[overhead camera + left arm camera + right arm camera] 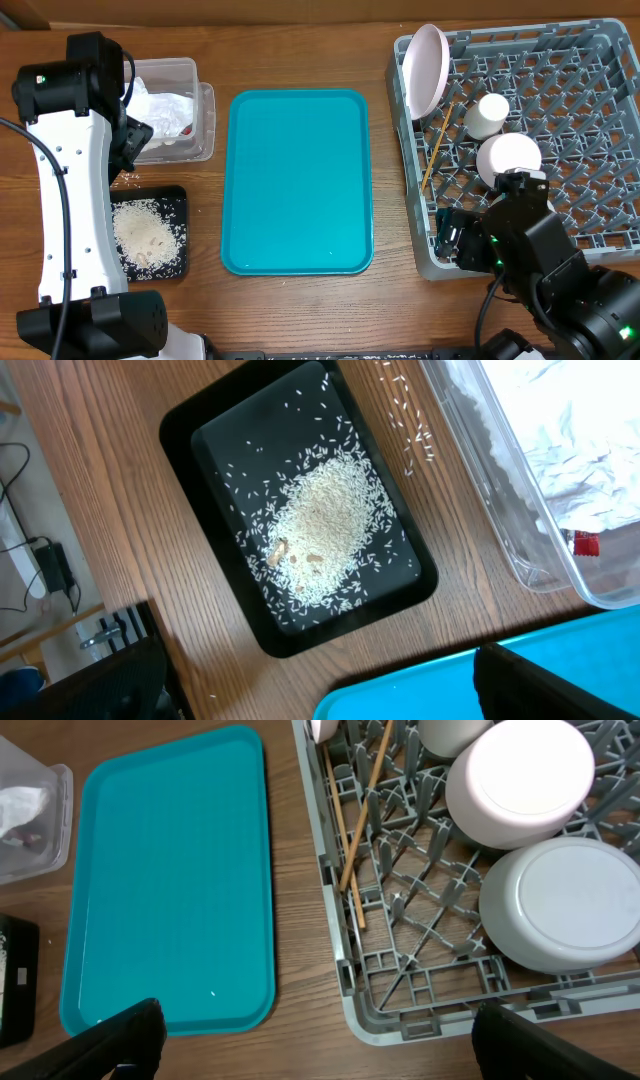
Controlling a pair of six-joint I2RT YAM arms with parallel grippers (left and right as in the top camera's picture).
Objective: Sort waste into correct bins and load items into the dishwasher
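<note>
The black tray (183, 196) (190, 420) holds a pile of rice (145, 235) (320, 525). The clear tub (203, 110) (500, 530) holds the crumpled napkin (165, 108) (570, 460) and the red wrapper (585, 542). The grey rack (590, 100) (420, 990) holds the upright plate (428, 68), the cup (488, 113), an upturned white bowl (508, 155) (520, 780), a second upturned greyish bowl (565, 905) and the chopsticks (437, 145) (355, 830). My left gripper (133, 140) (320, 680) is open and empty above the table between tub and black tray. My right gripper (455, 235) (320, 1040) is open and empty over the rack's near left corner.
The teal tray (297, 180) (170, 870) (420, 680) lies bare between the bins and the rack. A few loose rice grains (410, 420) lie on the wood between the black tray and the tub.
</note>
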